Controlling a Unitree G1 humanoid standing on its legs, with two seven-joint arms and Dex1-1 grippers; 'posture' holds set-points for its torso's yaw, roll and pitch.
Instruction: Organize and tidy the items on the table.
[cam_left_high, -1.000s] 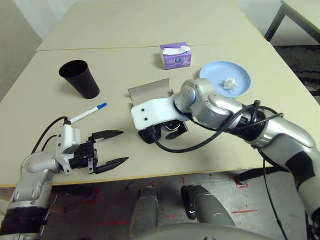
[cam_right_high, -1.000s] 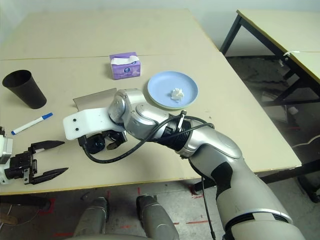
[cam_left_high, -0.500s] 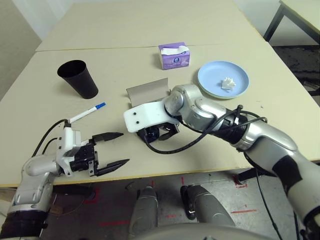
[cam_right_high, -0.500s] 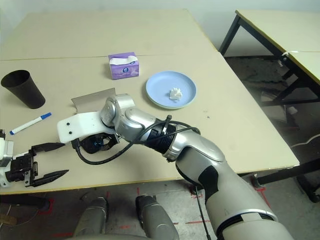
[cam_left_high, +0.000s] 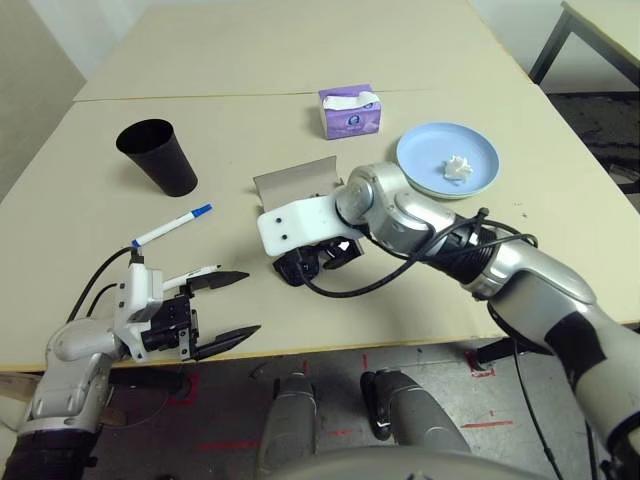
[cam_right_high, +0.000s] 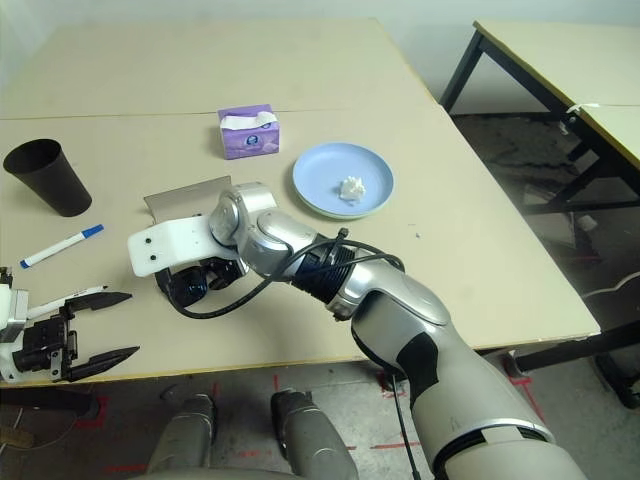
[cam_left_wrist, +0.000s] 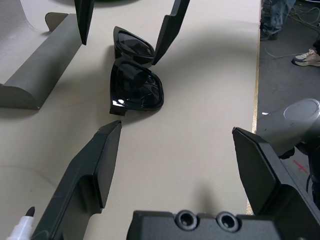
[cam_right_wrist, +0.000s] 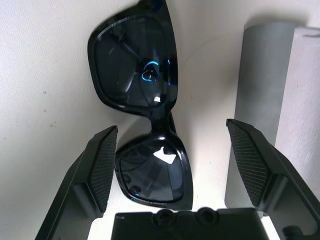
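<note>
Black sunglasses (cam_right_wrist: 140, 110) lie on the table (cam_left_high: 100, 215) just in front of the open grey glasses case (cam_left_high: 295, 180). My right gripper (cam_left_high: 315, 262) hovers over them, open, one finger on each side. Near the front edge my left gripper (cam_left_high: 250, 302) is open and holds nothing; a white marker with a black cap (cam_left_high: 190, 275) lies along its far finger. The blue-capped marker (cam_left_high: 172, 226) rests behind it. The black cup (cam_left_high: 160, 155) stands at the back left. A crumpled tissue (cam_left_high: 458, 167) sits on the blue plate (cam_left_high: 420, 150), stacked on a green one. The purple tissue box (cam_left_high: 350, 110) is behind.
A seam (cam_left_high: 200, 96) crosses the table behind the tissue box. A second table with dark metal legs (cam_right_high: 560, 60) stands at the far right. A person's shoes (cam_left_wrist: 305, 55) are on the floor beyond the table edge. Bare tabletop lies right of the plates.
My right gripper swung left over the sunglasses, then back a little. My left gripper drew back slightly toward the front edge, and the black-capped marker now shows beside its finger.
</note>
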